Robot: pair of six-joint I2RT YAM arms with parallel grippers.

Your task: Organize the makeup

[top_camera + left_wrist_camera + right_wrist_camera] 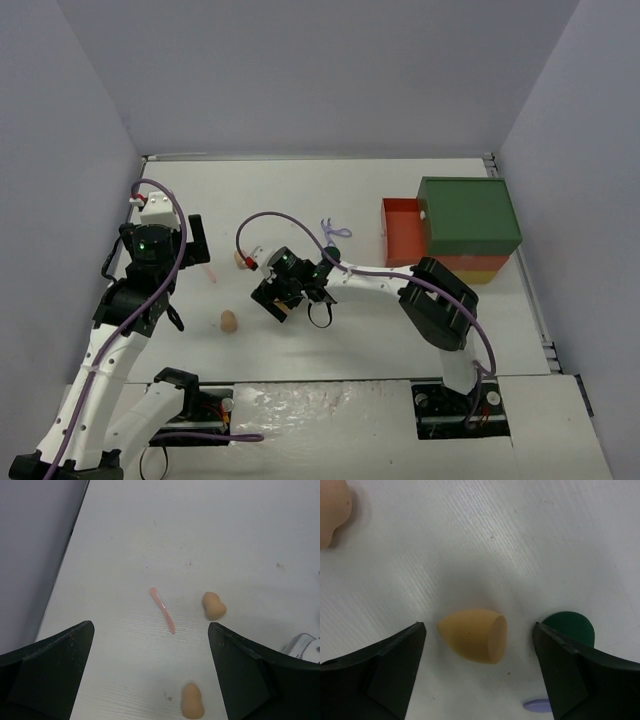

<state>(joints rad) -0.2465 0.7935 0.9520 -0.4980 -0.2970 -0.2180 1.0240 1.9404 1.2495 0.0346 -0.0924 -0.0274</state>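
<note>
Right gripper point(479, 630): jaws open, either side of tan sponge point(470, 636), apart from it. Left gripper point(151, 629): jaws open above pink stick point(162, 611).

**CLEARANCE FINDINGS: TABLE SURFACE**

The far band of the white table point(290, 185) is bare from the left grey wall point(90, 130) to the large green-topped box point(468, 212). That box, with its red drawer point(402, 232) drawn out leftward, blocks the far right. A thin lilac tool point(333, 230) lies just left of the drawer. The right arm point(380, 280) spans from near right to centre, barring that lane.

Right gripper point(479, 626): fingers wide around an orange-tan egg-shaped sponge point(474, 635), with gaps on both sides. A dark green disc point(569, 627) sits just beside one finger.

Left gripper point(150, 624): fingers wide. A thin pink stick point(162, 610), a far peach sponge point(214, 605) and a near peach sponge point(192, 701) lie apart, with bare table between.
</note>
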